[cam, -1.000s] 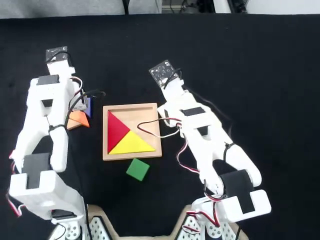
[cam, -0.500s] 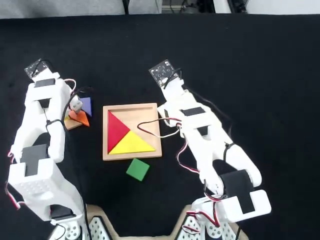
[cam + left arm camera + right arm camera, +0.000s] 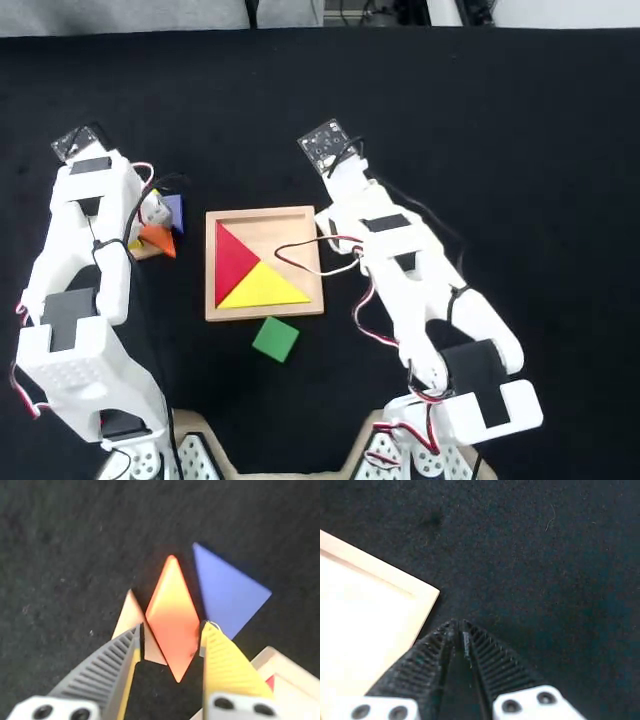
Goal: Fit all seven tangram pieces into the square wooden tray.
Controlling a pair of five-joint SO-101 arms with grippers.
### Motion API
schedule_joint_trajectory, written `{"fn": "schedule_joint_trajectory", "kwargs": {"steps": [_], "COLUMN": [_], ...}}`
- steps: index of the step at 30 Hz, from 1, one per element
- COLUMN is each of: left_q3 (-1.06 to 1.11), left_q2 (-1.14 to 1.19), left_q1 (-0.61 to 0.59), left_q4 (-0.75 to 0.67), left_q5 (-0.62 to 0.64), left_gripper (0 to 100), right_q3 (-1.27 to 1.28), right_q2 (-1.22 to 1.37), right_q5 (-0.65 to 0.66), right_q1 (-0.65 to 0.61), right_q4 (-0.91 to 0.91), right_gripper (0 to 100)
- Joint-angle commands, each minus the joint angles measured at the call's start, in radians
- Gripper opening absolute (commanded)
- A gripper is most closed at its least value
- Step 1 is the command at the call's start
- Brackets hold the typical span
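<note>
1. Since a second ago: a turn and slight lowering of the left gripper, still over the pieces beside the tray (image 3: 262, 212). No shift to report for the right arm (image 3: 400, 270), nor for anything in the tray.

2. Farthest out on the tray's left side: the tan piece (image 3: 127, 620), flat on the desk (image 3: 500, 150), partly under the orange piece (image 3: 172, 610).

3. Next toward the tray, that orange piece, pinched across its short width between the left jaws, narrowed to one tip on each long edge. Judged a hold; lifted or resting, cannot tell. Expect light, stiff, smooth-painted wood. Thin, with little edge to bite, and apt to pivot if pinched near a sharp corner. Keep the hold at mid-length, square across, and carry level.

4. Closer still to the tray, just beside the orange piece and apart from the rim: the blue piece, flat and free. Probably the same wood, so the same caution: grip across the narrower span, away from the points.

5. Inside the tray: red triangle (image 3: 233, 262) against the left wall and yellow triangle (image 3: 263, 288) along the wall toward the arm bases, meeting on one edge. Bare wood elsewhere.

6. Just off the tray's edge toward the arm bases: green square (image 3: 275, 338), flat, turned askew to the tray. Likely the easiest to take, across two parallel sides.

7. Just off the tray's far right corner: right jaws, pressed together, holding nothing.
</note>
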Motion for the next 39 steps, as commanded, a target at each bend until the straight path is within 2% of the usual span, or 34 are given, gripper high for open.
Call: {"fn": "schedule_joint_trajectory", "kwargs": {"steps": [1,6,14,21,26,30,35,39], "left_q3": [-0.008,0.027,0.016,0.018,0.024,0.027,-0.010,-0.012], "left_q2": [-0.006,-0.006,-0.006,-0.005,-0.005,-0.017,-0.023,-0.018], "left_q1": [0.004,-0.033,-0.042,-0.001,0.059,0.058,0.053,0.059], "left_q4": [0.014,-0.098,-0.126,-0.126,-0.126,-0.106,-0.020,-0.068], "left_q5": [0.015,0.141,0.138,0.137,0.137,0.138,0.141,0.144], "left_gripper": [20,20,20,20,10,13,15,15], "right_q3": [-0.004,-0.004,-0.004,-0.004,-0.004,-0.004,-0.004,-0.004], "right_q2": [-0.050,-0.050,-0.050,-0.050,-0.050,-0.050,-0.050,-0.050], "right_q5": [0.003,0.003,0.003,0.005,0.005,0.011,0.083,0.086], "right_q1": [0.014,0.014,0.014,0.014,0.014,0.014,0.014,0.014], "right_q4": [-0.018,-0.018,-0.017,-0.017,-0.017,-0.017,-0.017,-0.017], "right_gripper": [1.1,1.1,1.1,1.1,1.1,1.1,1.1,1.1]}}
